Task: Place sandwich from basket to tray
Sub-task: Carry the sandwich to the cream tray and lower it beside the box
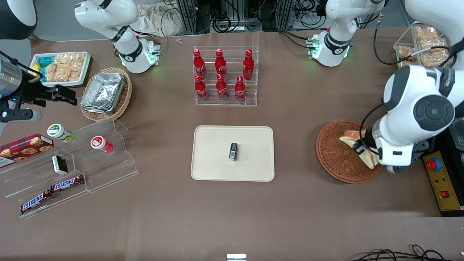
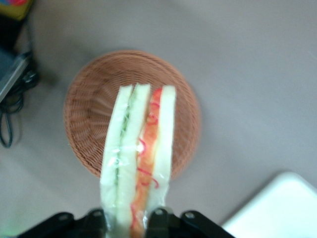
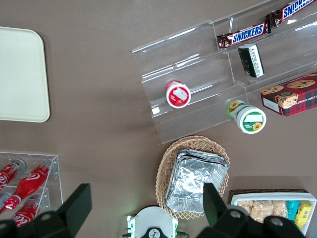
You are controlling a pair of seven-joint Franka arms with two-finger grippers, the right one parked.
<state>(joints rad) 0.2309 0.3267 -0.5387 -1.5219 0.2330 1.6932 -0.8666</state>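
**One sandwich grabbed, tray run still to go**

Halfway-ish, I'd say. The end effector (image 2: 128,218) is clamped on the sandwich (image 2: 138,153), holding it above the basket (image 2: 84,106), which looks otherwise empty. Still left: carry it over to the tray (image 1: 217,152), roughly nine o'clock from the basket in the front view, and set it down. A small black box (image 1: 233,151) already sits mid-tray, so aim beside it. Sandwich looks wrapped in clear film, pale bread with green and red-orange filling stripes.

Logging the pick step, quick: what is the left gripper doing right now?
Left gripper: closed on the sandwich, held above the basket.
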